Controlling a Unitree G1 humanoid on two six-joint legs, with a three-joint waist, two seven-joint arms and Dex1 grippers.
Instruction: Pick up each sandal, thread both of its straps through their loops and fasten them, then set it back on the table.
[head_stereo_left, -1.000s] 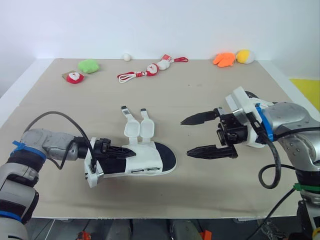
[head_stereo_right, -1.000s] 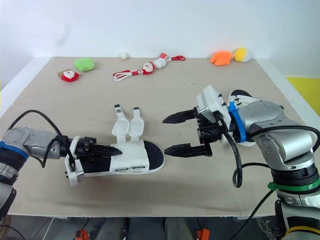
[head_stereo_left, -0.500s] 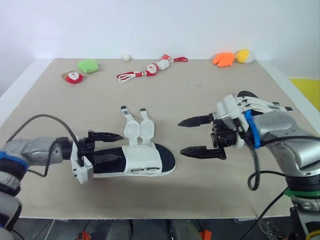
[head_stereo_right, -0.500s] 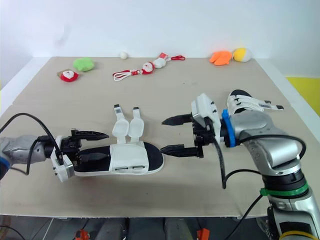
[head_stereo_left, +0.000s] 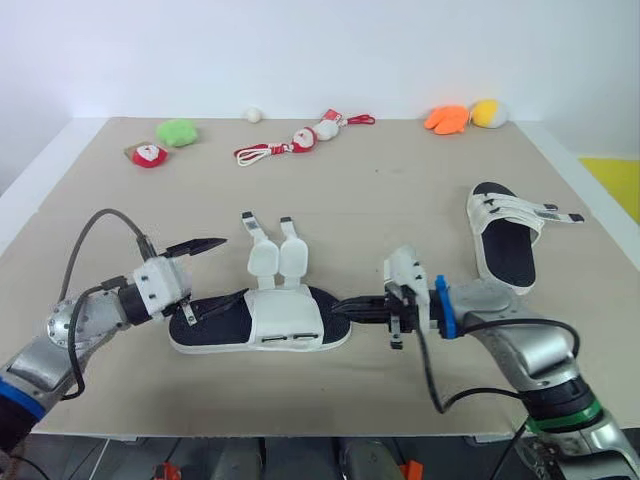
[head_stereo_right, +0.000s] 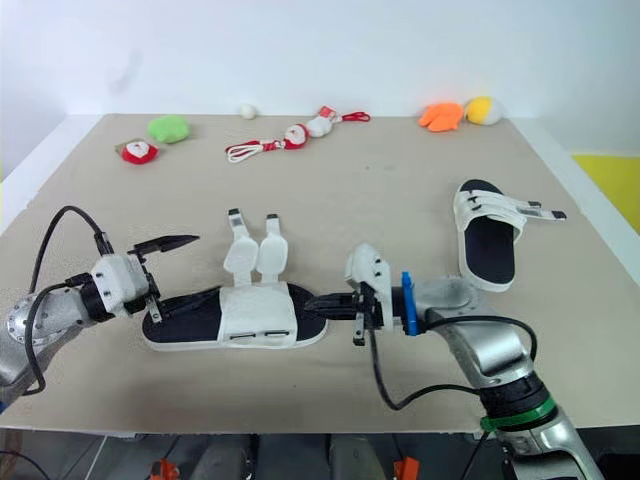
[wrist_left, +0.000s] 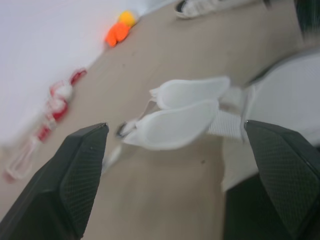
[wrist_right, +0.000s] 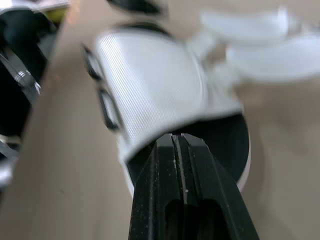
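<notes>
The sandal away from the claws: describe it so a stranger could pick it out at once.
On the beige table, look by the edge on the robot's right, nearer than the orange plush toy. The white sandal with a black footbed lies there; unlike the other sandal mid-table, its straps cross the footbed.

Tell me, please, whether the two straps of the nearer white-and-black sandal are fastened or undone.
Undone: both white straps splay flat on the beige table, threaded through nothing.
</notes>
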